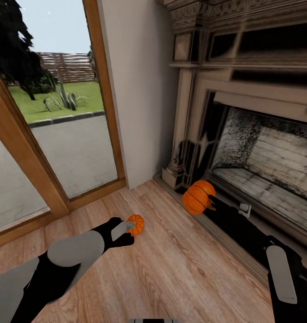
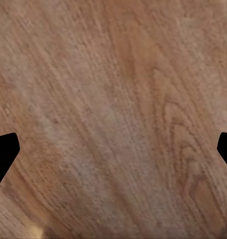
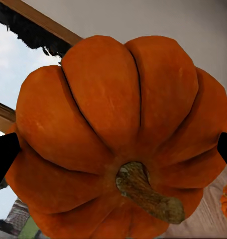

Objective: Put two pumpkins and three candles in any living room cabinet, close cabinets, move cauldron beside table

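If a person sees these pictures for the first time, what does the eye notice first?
First, the orange pumpkin held up by the right gripper before the fireplace. Then the smaller pumpkin on the wooden floor, at the left gripper. Last, the tall window showing a garden.

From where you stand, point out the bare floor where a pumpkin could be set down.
The wooden plank floor is bare between the two arms, from the small orange ribbed pumpkin by the left gripper to the stone fireplace. It is tighter at the hearth, where the right gripper holds the larger orange pumpkin.
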Available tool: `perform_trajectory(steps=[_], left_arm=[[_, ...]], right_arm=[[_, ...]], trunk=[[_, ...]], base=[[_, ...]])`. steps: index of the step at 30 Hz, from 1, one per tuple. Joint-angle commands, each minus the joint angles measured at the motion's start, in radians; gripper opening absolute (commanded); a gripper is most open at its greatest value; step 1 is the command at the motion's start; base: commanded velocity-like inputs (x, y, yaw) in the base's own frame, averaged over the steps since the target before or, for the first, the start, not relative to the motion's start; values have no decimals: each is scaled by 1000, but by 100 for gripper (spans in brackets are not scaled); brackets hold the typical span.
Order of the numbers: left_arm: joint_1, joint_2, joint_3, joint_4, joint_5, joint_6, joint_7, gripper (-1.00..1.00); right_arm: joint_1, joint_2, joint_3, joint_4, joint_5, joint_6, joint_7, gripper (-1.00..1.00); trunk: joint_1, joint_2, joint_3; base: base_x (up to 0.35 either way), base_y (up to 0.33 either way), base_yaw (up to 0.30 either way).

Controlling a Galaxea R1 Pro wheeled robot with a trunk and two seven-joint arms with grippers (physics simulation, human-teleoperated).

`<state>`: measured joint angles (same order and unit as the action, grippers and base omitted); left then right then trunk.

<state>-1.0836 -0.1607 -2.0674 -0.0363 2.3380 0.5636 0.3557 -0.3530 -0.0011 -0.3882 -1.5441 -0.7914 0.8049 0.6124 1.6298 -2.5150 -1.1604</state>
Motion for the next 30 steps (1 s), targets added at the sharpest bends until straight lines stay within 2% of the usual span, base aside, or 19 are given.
perform_trajectory(steps=[1,5,12,16,22,28,30], left_arm=[[-1,1,-7,-2,10,1,6,100],[-1,4,-7,-1,9,0,6,100],[-1,5,-7,-1,9,-1,6,100],[-1,5,-7,-1,10,-41,7,100],[-1,7,-7,-1,10,-50,10,100],[-1,7,-8,-1,10,-52,12,100],[-1,7,-8,-1,-8,-53,12,100]], right_arm=[[6,-1,-1,0,-8,8,6,-100],[14,0,-1,-2,-8,8,7,-100],[15,-3,-1,-1,-9,11,8,-100],[15,-3,-1,-1,-9,11,9,-100],[16,-4,0,1,-9,12,10,-100],[21,-3,4,15,-9,11,10,-100],[21,-2,4,17,-9,11,9,-100]], trunk=[[0,0,-1],[0,0,-1],[0,0,1],[0,0,4],[0,0,5],[0,0,5],[0,0,5]], base=[[0,0,0],[0,0,-53],[0,0,-247],[0,0,-206],[13,0,-50],[201,0,-5],[307,0,-1]])
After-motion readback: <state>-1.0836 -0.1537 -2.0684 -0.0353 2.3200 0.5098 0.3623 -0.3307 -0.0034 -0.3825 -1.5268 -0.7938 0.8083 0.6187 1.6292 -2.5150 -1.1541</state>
